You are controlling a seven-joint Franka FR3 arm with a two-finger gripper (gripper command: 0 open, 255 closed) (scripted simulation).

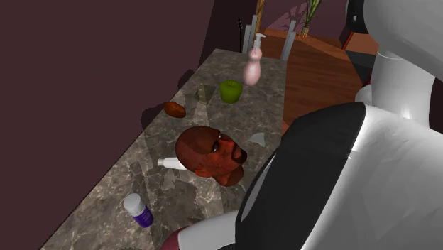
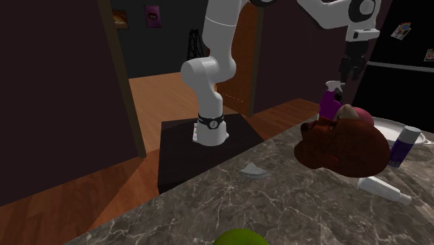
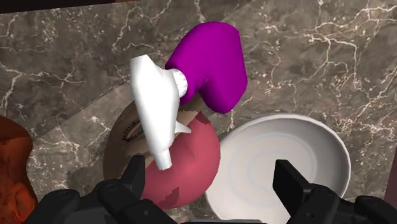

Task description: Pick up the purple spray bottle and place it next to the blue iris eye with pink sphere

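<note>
The hand [image 3: 213, 188] hangs above the bottle [image 3: 213, 63] with its two fingers well apart, and it holds nothing. The fingers point down to the counter [image 3: 318, 51]. The bottle's white spray head [image 3: 153, 108] lies just in front of the gap between them, not inside it.

The bottle has a purple body and seems to stand upright, near the counter's edge on the stand's side. It is just beside the pink sphere [image 3: 184, 168], and its spray head reaches out over the sphere. Whether the two touch, I cannot tell. The sphere shows a tan patch on one side, and I see no blue iris from here. A white bowl [image 3: 286, 159] sits just beside the sphere on its other side, and a brown head [image 2: 341, 147] lies near, more toward the counter's middle.

I think the bottle is already where the task wants it, because it stands close to the sphere. The hand's wide opening fits this. A straight lift would probably be safest, because the bottle looks tall and may tip if a finger touches the spray head.
</note>
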